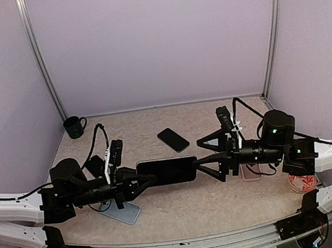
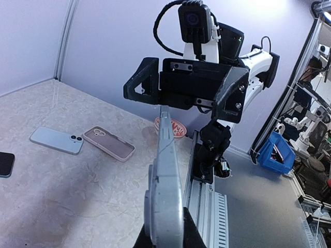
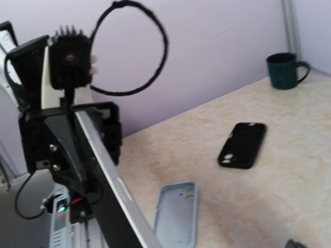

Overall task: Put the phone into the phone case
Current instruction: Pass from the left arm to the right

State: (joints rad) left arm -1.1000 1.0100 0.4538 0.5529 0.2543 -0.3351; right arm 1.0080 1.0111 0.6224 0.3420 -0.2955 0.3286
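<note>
A dark-screened phone [image 1: 167, 171] with a silver-grey edge hangs level above the table's middle, and my left gripper [image 1: 144, 179] is shut on its left end. The left wrist view has the phone [image 2: 166, 181] edge-on, pinched at the bottom of the picture. My right gripper [image 1: 209, 157] stands open at the phone's right end, one finger on each side of it, apart from it. A light blue phone case [image 1: 121, 212] lies hollow side up below the left arm, also seen as the blue case [image 3: 177, 217] in the right wrist view.
A second dark-screened phone lies behind the phone. A pink case [image 2: 109, 143] and a light blue phone [image 2: 57, 140] lie under the right arm's side. A green mug [image 1: 74, 127] stands at the back left. A red and white dish [image 1: 302, 182] sits at the right edge.
</note>
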